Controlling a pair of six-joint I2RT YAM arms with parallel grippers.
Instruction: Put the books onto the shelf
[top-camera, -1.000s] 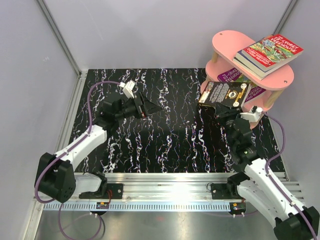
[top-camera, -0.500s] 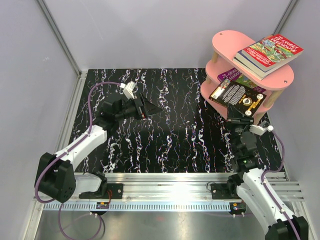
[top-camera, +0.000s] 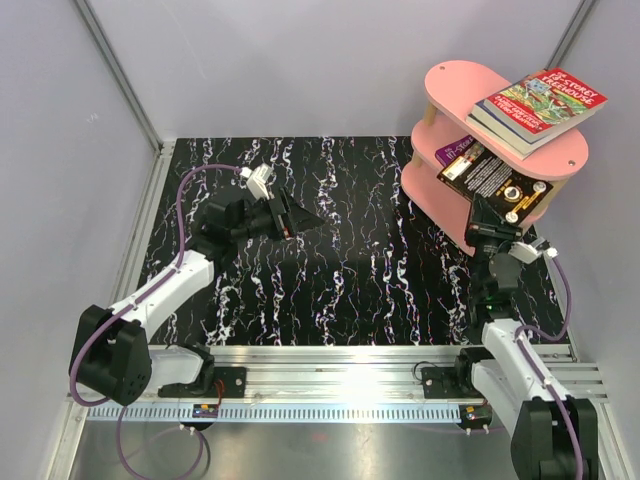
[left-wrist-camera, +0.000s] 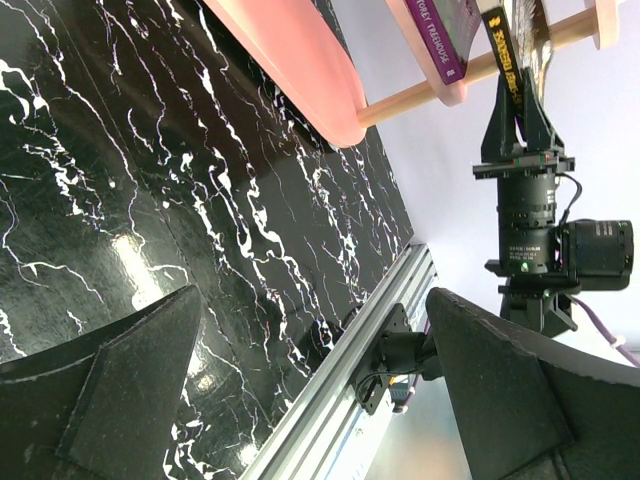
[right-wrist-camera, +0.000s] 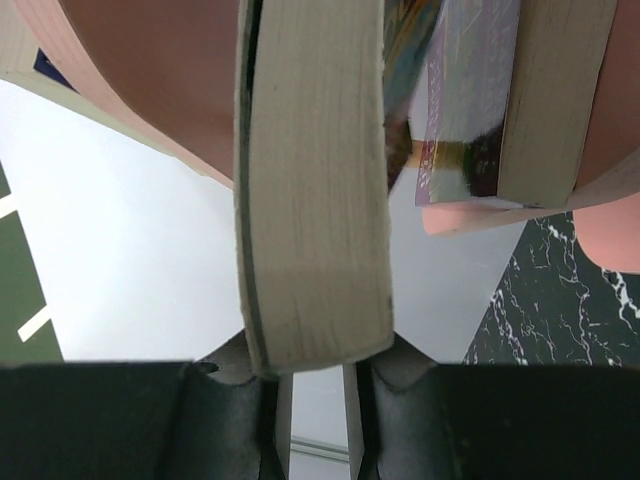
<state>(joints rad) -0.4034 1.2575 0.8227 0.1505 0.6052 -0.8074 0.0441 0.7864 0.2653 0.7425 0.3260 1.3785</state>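
The pink shelf stands at the back right. On its top board lies a red book stacked on a dark-blue one. A purple book lies on the middle tier. My right gripper is shut on a black book, held tilted at the front of the middle tier beside the purple book. In the right wrist view its page edge stands up from between my fingers, next to the purple book. My left gripper hovers open and empty over the mat's middle.
The black marbled mat covers the table. A metal rail runs along the near edge. Grey walls close in the left, back and right. The left wrist view shows the shelf's bottom board and the right gripper with its book.
My right arm has swung right and carried the black book from in front of the shelf's left end along the front of the middle tier. The left arm has not moved.
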